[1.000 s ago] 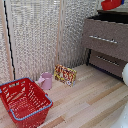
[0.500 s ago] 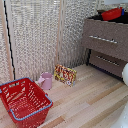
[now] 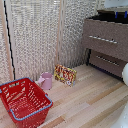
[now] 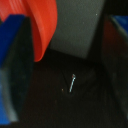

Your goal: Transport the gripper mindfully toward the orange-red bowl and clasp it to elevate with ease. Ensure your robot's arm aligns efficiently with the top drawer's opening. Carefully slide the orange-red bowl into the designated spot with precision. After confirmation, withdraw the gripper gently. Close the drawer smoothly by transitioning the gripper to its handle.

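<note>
In the exterior view the top drawer (image 3: pixel 105 39) stands pulled out at about two o'clock, its tall grey-brown front crossed by the slim silver handle (image 3: pixel 103 39). Over its open top, at the frame's upper edge, two small blue tips show against the dark interior — the gripper (image 3: pixel 120 15) reaching down into the drawer. Below the tall front sits the shorter-fronted lower drawer (image 3: pixel 106 63) with its own bar. A curved white part of the robot's arm (image 3: pixel 125 75) bulges in at three o'clock.

The wrist view looks between the two blue-edged fingers (image 4: pixel 17 75) into the dark inside of the drawer. The orange-red bowl (image 4: pixel 42 22) lies beyond the tip of one finger, its glossy rim standing on edge; the other finger sits well apart from it across a wide gap, so the jaws are spread and the bowl is free of both fingers. A small metallic screw (image 4: pixel 72 83) glints on the dark floor beneath.

On the wooden floor (image 3: pixel 90 100) a red wire basket (image 3: pixel 25 102) sits at eight o'clock, with a pink mug (image 3: pixel 46 80) and a colourful packet (image 3: pixel 65 74) near the centre, before the pale slatted wall (image 3: pixel 40 35).
</note>
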{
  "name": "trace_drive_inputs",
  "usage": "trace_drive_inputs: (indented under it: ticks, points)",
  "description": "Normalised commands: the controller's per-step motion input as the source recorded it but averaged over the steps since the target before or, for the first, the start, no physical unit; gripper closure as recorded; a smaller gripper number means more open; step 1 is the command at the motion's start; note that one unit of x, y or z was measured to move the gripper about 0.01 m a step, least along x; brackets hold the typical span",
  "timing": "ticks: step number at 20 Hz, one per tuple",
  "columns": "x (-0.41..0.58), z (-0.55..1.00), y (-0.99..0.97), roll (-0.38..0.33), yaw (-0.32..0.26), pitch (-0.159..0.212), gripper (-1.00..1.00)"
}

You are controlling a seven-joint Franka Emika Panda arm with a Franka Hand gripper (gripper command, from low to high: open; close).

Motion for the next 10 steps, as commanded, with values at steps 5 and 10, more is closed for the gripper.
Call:
trace_drive_inputs:
  ticks: [5, 10]
  points:
    - [0.002, 0.34, 0.11, -0.211, 0.158, -0.003, -1.00]
    - [0.000, 0.30, 0.01, -0.200, 0.220, 0.030, -1.00]
